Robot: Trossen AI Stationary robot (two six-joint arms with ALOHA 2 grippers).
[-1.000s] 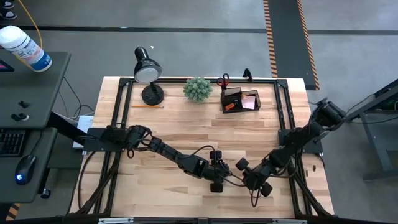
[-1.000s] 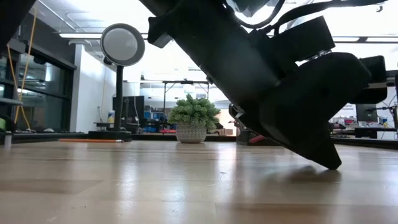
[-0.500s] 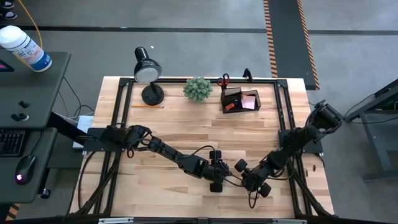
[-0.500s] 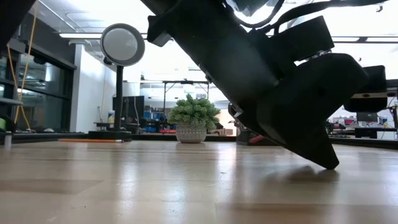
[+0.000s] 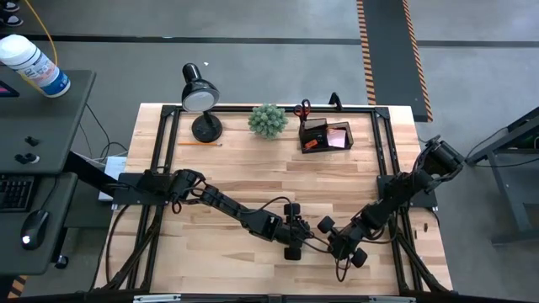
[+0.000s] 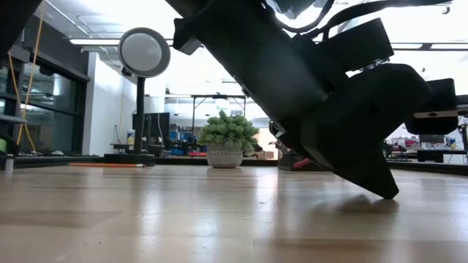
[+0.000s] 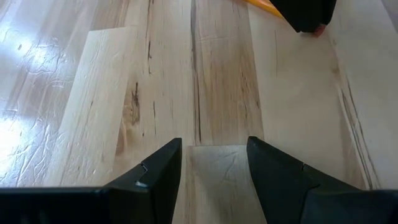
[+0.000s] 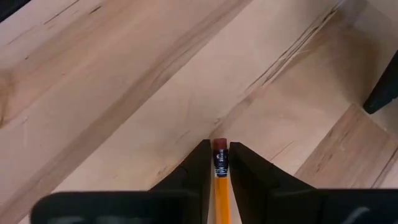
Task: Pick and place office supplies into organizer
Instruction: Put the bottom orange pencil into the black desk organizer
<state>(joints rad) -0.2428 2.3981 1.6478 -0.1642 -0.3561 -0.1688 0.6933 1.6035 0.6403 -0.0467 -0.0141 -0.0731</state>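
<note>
Lower centre of the high view: both arms meet here, over bare wood.
Right gripper point(image 8: 216, 171): fingers closed on a yellow pencil point(image 8: 219, 186), its eraser end poking out between the tips; in the high view it sits at lower right of centre point(image 5: 330, 225).
Left gripper point(image 7: 214, 163): fingers parted, nothing between them, only table boards below; in the high view it sits just left of the right gripper point(image 5: 301, 231).
Organizer point(image 5: 326, 136): upper centre-right of the high view, near the table's far edge, well apart from both grippers.
Already stowed: red-handled scissors point(image 5: 302, 109) stand in the taller section; a pink sticky-note pad point(image 5: 338, 137) lies in the lower tray.
Outstanding: 1 pencil in the right gripper, not yet delivered; 1 more orange pencil point(image 5: 200, 144) lies at upper left, beside the desk lamp point(image 5: 200, 99).
Other items: plant ball point(image 5: 268, 120) between lamp and organizer.
Progress judgement: partly complete; at least 2 pencils remain.
</note>
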